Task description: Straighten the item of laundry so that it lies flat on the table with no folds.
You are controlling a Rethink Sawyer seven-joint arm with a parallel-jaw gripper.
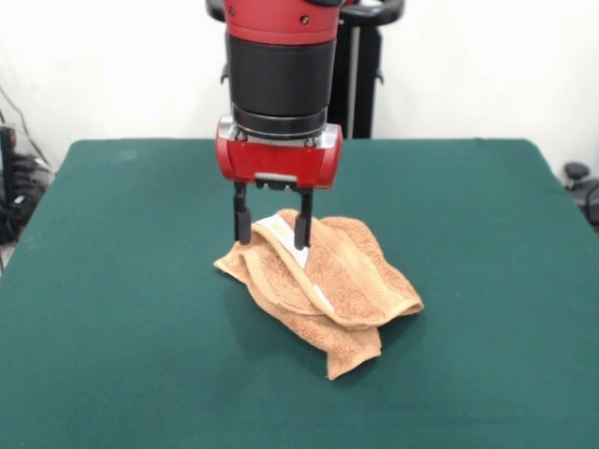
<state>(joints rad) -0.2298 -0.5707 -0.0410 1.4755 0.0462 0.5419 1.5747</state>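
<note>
The orange-tan terry towel [328, 285] lies crumpled and folded over itself in the middle of the dark green table [112, 281]. A white label [285, 234] shows on its upper fold. My gripper [272, 227] hangs straight down over the towel's far left part. Its two black fingers [242, 223] stand apart, one on each side of the raised fold with the label, with the tips down at the cloth. The fingers have not closed on the fold.
The robot's pedestal [360, 65] stands behind the table's far edge. Cables and dark gear [19, 187] sit off the table's left side, and a dark object [580, 182] off its right side.
</note>
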